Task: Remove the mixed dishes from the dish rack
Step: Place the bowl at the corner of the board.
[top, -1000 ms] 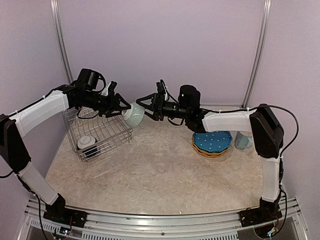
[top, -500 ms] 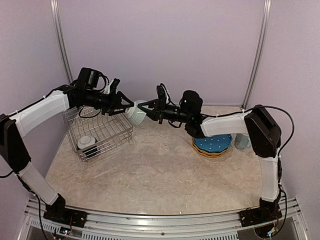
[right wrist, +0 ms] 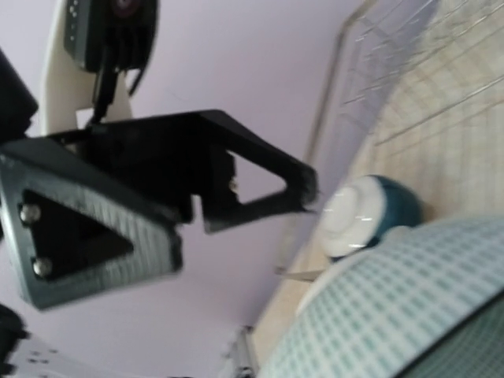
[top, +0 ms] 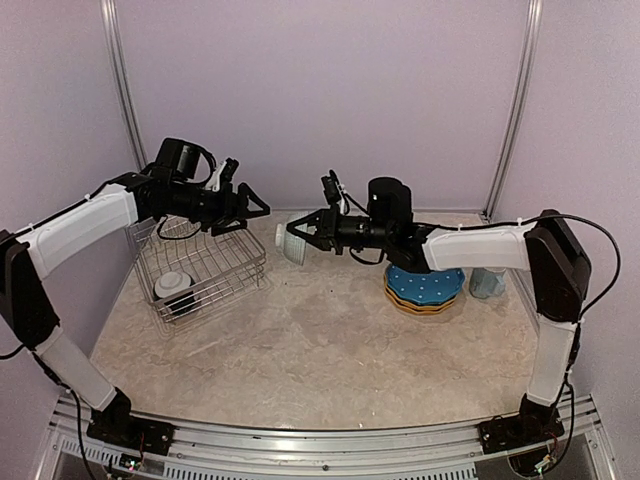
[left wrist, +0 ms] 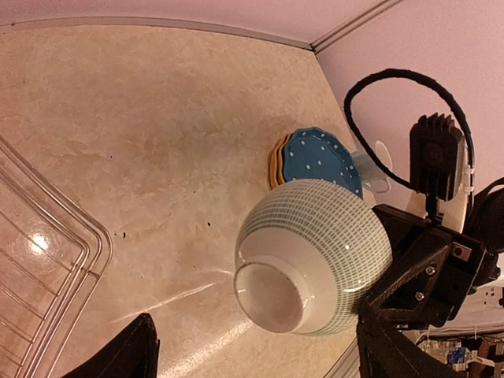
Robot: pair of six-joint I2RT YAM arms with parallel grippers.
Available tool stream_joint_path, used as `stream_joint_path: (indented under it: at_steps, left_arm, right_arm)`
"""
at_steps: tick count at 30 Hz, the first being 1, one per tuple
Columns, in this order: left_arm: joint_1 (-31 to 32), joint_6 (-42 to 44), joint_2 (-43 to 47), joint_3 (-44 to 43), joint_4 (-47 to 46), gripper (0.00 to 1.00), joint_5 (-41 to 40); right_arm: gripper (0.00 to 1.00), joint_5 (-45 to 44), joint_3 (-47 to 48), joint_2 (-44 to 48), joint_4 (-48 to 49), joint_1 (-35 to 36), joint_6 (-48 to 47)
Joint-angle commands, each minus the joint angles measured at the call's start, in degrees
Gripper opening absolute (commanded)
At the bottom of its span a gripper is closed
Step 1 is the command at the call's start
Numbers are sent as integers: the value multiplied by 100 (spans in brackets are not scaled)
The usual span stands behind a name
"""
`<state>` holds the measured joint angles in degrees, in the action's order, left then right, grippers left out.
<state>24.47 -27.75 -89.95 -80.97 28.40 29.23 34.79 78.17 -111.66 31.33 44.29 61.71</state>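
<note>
Up between the two arms, the right gripper (top: 304, 238) is clamped on a green-patterned bowl (top: 289, 245). Left gripper (top: 252, 214) hangs with its fingers spread, over the dish rack (top: 222, 268).

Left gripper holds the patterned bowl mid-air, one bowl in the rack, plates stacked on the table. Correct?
No: the right gripper holds the patterned bowl; the left gripper is open, clear of it, per the top view. Rack bowl and stacked plates are as stated.

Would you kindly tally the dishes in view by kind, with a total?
Bowls: 2, one green-patterned bowl in the right fingers, one dark-banded bowl in the dish rack.
Plates: 3, a blue plate on two orange-yellow plates.
Mugs: 1, light blue mug.
Total: 6.
</note>
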Motion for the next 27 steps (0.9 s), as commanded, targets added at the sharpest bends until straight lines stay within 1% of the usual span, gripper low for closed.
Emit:
stream_joint_path:
  at_steps: [1,3,6,9,12,18,24,27]
  left_arm:
    - [1,168,364,109,17,85,-511]
    - [-3,186,427,92,77,88,-680]
    - [1,221,505,90,140,91,-946]
    - [-7,210,546,70,241,92,-1268]
    - [-20,217,581,53,305,91,-1395]
    - [-38,217,595,21,357,92,-1467]
    - [-60,220,580,3,384,92,-1528]
    - [-72,211,597,37,348,92,-1564]
  right_arm:
    - [0,-806,-130,893,-1650,-42,-1538]
    - [0,-1338,-209,1167,-2611,-41,-2052]
    - [0,-2288,-401,1585,-3691,-44,-2630]
    - [0,-3186,-664,1973,-4578,-43,-2987]
    - [0,-3837,-1019,2332,-5247,-36,-3148]
    - [0,-4878,-1617,3123,-6499,-39,-2929]
    - [0,-5679,-2143,4106,-7487,-49,-2290]
    - [0,-5994,-2340,4437,-7908,-142,-1931]
